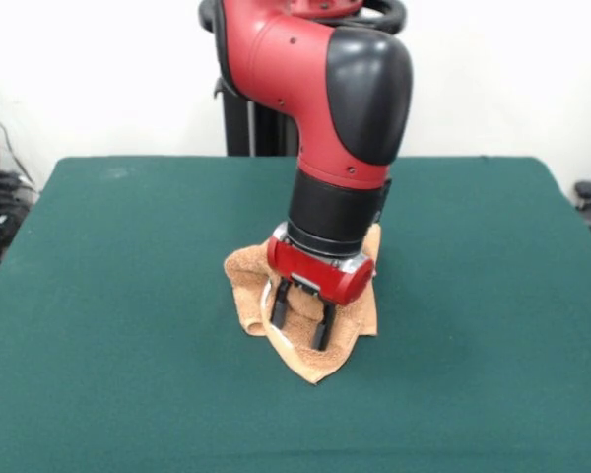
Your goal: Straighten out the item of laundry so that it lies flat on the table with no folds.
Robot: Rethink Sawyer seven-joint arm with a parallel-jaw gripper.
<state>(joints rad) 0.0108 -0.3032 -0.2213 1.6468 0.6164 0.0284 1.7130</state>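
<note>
So here's where we're at: the towel (pixel 310 330) is sitting roughly in the middle of the tabletop (pixel 128 296), and it's nowhere near flat. It's bunched into a lumpy heap, with one rounded fold bulging out on the picture's left side of the pile and a pointed corner poking out toward the camera. You can see a pale edge band running along that near corner.

The gripper (pixel 299 320) is straight above the heap, pointing down, and its two dark fingers (pixel 320 330) are spread apart with the tips down in the cloth. We don't think it's pinching anything yet; the fabric looks loose between the fingers rather than pulled taut. Our guess is it's lined up there to grab an upper layer of the heap and drag it outward so the fold opens up.

Material-wise, the towel is a soft, nubby terry in a tan-orange colour, so it slumps and holds creases. The tabletop is covered in dark green felt-like cloth, which probably grips the terry a bit and could make dragging it uneven. The arm hides the back part of the towel, so we can't tell how it's folded there.
</note>
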